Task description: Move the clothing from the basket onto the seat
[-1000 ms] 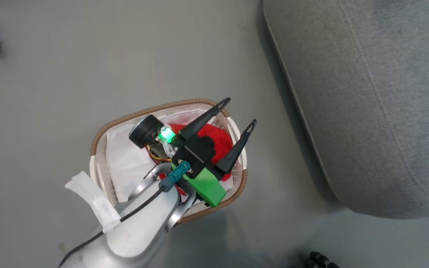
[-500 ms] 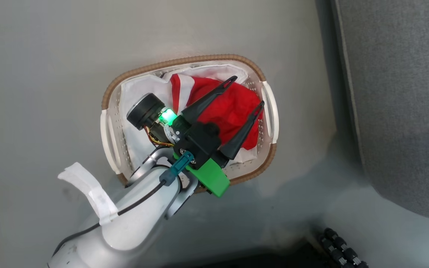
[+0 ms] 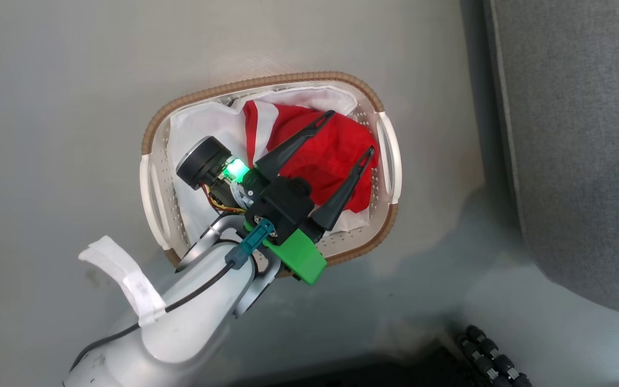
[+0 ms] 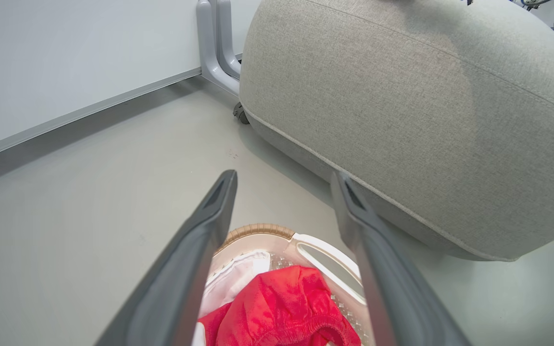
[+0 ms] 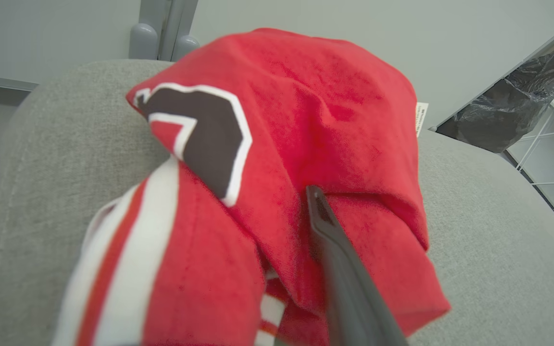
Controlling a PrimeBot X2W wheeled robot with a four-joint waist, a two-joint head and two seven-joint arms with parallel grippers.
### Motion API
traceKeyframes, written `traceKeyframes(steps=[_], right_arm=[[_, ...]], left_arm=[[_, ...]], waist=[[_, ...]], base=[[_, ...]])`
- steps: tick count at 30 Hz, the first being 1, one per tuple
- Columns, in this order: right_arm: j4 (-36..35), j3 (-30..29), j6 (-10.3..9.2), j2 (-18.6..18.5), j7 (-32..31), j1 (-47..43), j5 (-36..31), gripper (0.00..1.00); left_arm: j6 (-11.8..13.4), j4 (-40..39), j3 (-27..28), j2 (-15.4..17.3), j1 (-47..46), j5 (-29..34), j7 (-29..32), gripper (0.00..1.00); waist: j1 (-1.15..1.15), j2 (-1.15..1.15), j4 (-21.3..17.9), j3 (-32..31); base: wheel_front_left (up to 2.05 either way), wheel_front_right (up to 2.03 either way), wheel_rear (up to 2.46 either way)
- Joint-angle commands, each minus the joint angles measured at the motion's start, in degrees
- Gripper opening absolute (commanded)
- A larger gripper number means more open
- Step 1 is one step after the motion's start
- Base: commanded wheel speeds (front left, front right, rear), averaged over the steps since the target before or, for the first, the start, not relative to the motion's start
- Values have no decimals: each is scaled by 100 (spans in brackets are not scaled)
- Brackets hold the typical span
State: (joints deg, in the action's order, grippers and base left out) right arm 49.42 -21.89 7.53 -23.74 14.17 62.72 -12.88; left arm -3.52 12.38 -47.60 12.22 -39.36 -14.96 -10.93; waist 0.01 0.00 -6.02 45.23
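Clothing point(image 3: 336, 156) lay in a red heap inside the basket point(image 3: 266, 80), and the left jaws hung right over it, spread wide with nothing caught between them. Their two dark fingers point(image 3: 299, 142) reached across the heap, one along each flank, both tips over the basket's inside. Back behind the jaws a green light point(image 3: 237, 169) glowed beside the wrist and the pale forearm point(image 3: 191, 317) ran away from the basket. In the left wrist view the red bundle point(image 4: 282, 307) sat low between the fingers point(image 4: 195, 259), down near their roots, with the white liner point(image 4: 236, 276) tucked against one finger and the basket's brown rim point(image 4: 258, 229) just past it. Beyond the fingertips came a strip of bare floor point(image 4: 113, 192), then the seat point(image 4: 402, 120), big, grey and apart from the basket. Over to the right jaws: a second red garment point(image 5: 344, 120) was bunched up close against them. One finger point(image 5: 339, 274) showed, sunk in cloth, and folds covered the place of the other, so whether those jaws pinched the garment could not be told. Off that finger's side sat a black-and-white emblem point(image 5: 205, 139) and white stripes point(image 5: 128, 240); past its tip a white tag point(image 5: 421, 117) poked out. The seat's point(image 5: 41, 168) grey weave spread behind the garment on both sides; whether the cloth rested on it or hung above it could not be told.
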Motion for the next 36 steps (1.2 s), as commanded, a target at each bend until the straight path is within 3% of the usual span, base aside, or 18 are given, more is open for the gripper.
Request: traceKeyframes(steps=[1,14,23,36], right_arm=[[-11,21,-8,47,48,-113,-36,100],[-321,386,-8,383,107,-1001,134,100],[-617,751,-8,425,109,-1679,501,100],[-1274,1576,-8,899,110,-2400,1210,100]], left_arm=[[52,-11,7,41,62,-67,-26,100],[142,316,159,-22,411,-391,-287,100],[204,588,426,-159,824,-636,-426,100],[365,442,1624,-281,1923,-766,-423,100]], waist=[[-1,0,-53,-99],[-1,0,-170,-1064],[-1,0,44,-1981],[-1,0,612,-3222]], base=[[0,0,0],[0,0,0],[0,0,0],[0,0,0]])
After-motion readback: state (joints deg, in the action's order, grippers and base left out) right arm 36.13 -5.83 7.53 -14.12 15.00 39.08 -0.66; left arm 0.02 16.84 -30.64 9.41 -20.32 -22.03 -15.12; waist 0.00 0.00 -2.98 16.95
